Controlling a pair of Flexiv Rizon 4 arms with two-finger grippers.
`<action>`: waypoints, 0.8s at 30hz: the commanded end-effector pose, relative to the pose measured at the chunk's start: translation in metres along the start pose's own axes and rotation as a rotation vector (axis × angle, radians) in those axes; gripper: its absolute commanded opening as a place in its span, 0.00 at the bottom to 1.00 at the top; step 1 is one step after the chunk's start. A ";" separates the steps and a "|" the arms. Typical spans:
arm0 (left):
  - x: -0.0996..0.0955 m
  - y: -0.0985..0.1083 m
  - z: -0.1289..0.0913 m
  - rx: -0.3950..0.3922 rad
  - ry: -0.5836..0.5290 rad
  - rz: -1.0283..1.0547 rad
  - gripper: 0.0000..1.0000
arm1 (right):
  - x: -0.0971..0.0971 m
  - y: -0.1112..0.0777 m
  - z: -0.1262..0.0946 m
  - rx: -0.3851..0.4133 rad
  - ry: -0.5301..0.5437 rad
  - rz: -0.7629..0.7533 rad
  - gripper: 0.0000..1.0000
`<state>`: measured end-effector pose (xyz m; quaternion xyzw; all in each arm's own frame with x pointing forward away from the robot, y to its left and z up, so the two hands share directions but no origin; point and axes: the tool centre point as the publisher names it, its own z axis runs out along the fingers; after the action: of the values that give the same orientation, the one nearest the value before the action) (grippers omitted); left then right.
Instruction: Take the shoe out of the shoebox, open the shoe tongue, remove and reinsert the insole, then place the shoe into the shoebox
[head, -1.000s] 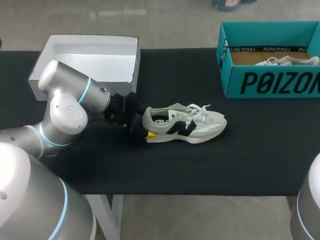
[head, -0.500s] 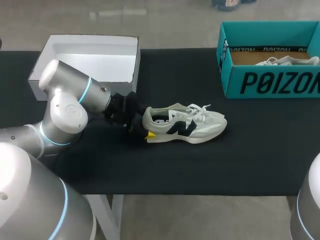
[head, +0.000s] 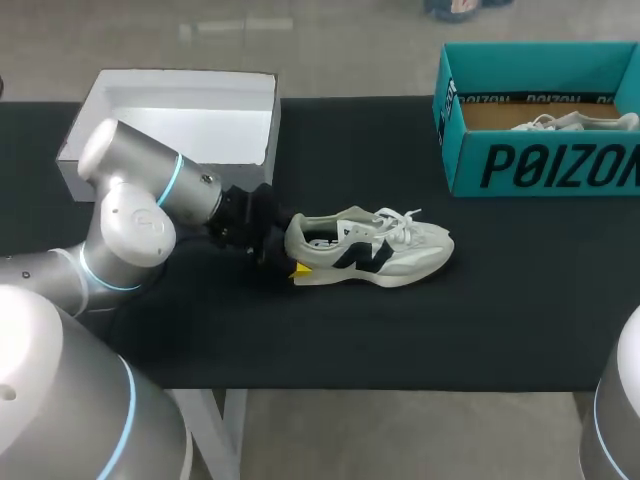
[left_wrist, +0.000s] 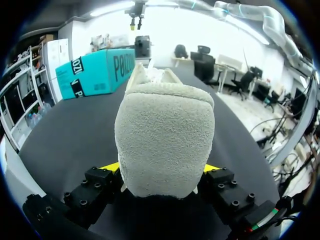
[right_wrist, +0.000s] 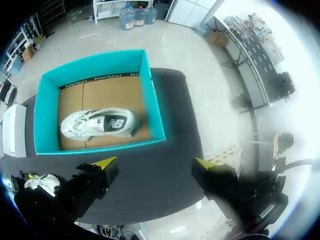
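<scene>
Left claw (head: 289, 247) is clenched on the heel of the shoe (head: 365, 250). In the wrist view a yellow tip (left_wrist: 111, 166) presses each side of the heel. The shoe sits sole down on the table (head: 400, 330), near mid-table. In the head view its long axis runs 9–3 o'clock, with the heel at 9 in the claw and the toe at 3. A white box (head: 150, 82) stands at 10 o'clock of the shoe, beyond the left arm. The shoebox (head: 540, 165) is at 2 o'clock, well apart, open, with a second shoe (right_wrist: 97, 123) inside. Right claw (right_wrist: 155, 165) is released, fingers apart, above the table, to the near right of the shoebox.
</scene>
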<state>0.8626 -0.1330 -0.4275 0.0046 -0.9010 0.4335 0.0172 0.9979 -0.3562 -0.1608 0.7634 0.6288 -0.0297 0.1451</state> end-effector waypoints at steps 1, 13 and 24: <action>0.001 0.001 0.003 0.002 -0.001 0.001 0.00 | 0.000 0.000 0.000 -0.001 0.000 0.001 1.00; 0.001 0.001 0.003 0.002 -0.001 0.001 0.00 | 0.062 -0.053 -0.019 -0.061 -0.007 -0.010 1.00; 0.001 0.001 0.003 0.002 -0.001 0.001 0.00 | 0.136 -0.120 -0.014 0.041 0.161 0.002 1.00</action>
<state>0.8626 -0.1335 -0.4277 0.0046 -0.9009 0.4336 0.0173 0.9193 -0.2115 -0.1851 0.7689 0.6340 -0.0002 0.0825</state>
